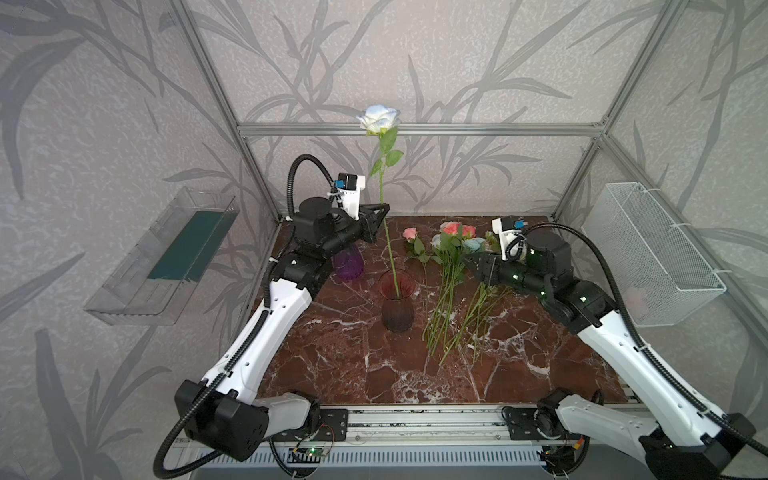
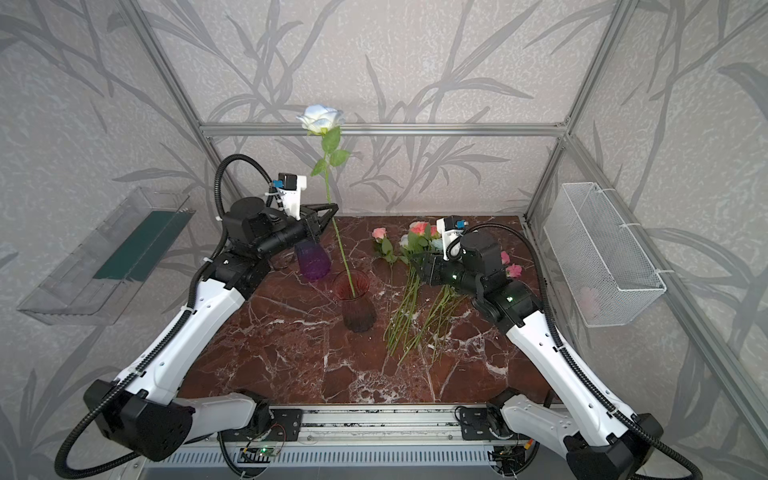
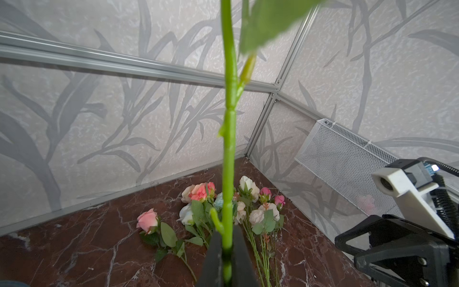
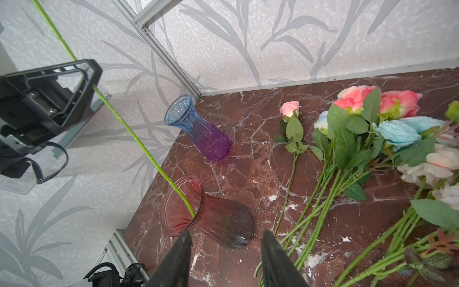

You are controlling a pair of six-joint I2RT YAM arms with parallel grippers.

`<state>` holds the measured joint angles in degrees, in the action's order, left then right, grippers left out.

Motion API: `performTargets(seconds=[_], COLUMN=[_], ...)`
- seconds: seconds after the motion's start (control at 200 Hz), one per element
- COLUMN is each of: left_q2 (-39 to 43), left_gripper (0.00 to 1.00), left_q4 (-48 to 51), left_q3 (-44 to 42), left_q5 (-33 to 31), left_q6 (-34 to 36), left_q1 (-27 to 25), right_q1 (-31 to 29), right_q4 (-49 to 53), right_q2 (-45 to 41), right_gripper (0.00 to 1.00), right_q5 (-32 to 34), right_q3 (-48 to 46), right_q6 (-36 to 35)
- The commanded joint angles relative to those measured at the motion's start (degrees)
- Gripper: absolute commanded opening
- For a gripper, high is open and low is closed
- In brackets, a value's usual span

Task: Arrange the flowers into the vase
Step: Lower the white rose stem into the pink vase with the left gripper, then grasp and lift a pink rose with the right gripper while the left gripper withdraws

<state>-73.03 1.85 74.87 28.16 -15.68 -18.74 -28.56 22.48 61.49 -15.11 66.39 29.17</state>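
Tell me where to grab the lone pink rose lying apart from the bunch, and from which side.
Probably the bare stem below the leaves of the lone pink rose, coming straight down with jaws across it. It lies flat on the marble table, and the bunch lies close on its right, so there is clear room only on its left.

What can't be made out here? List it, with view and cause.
- White rose: left wrist view, head cut off by the top edge; only stem and a leaf show.
- Stem's end in the red vase: both top views, tinted glass blurs it.
- Purple vase: top view, left arm covers its neck.
- Flowers: top view, right arm covers several heads.
- Pink thing in the wire basket: top view, mesh blurs it.
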Motion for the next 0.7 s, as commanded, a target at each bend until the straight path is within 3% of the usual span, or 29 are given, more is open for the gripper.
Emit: performTargets(seconds=[0.0, 0.14, 0.385, 0.555, 0.695], left_q2=[1.6, 1.5, 4.4, 6.7, 9.8], left_gripper=[0.0, 0.0, 0.1, 0.34, 0.47], left_q4=[-2.7, 0.4, 3.0, 5.8, 9.1], left_q3=[-0.8, -5.0, -13.0, -14.1, -14.2], left_q5=[-1.7, -2.6, -6.9, -8.1, -9.0], left_q6=[3.6, 3.5, 2.8, 3.1, 4.5], left_q1=[-1.3, -3.7, -6.8, -7.7, -7.7], right_q1=[0.4, 0.5, -0.2, -0.6, -0.9], right_q4=[-3.4, -4.0, -5.0, -5.3, -5.1], right_q2=[0.6, 5.3, 18.1, 26.3, 32.2], right_gripper=[0.46, 0.47, 0.47, 0.46, 0.43], right_q5=[-2.5, -4.0, -0.8, 1.8, 4.3], right_q3=[-0.6, -0.8, 1.3, 3.5, 5.9], right_q6=[1.0, 1.4, 0.4, -1.2, -2.3])
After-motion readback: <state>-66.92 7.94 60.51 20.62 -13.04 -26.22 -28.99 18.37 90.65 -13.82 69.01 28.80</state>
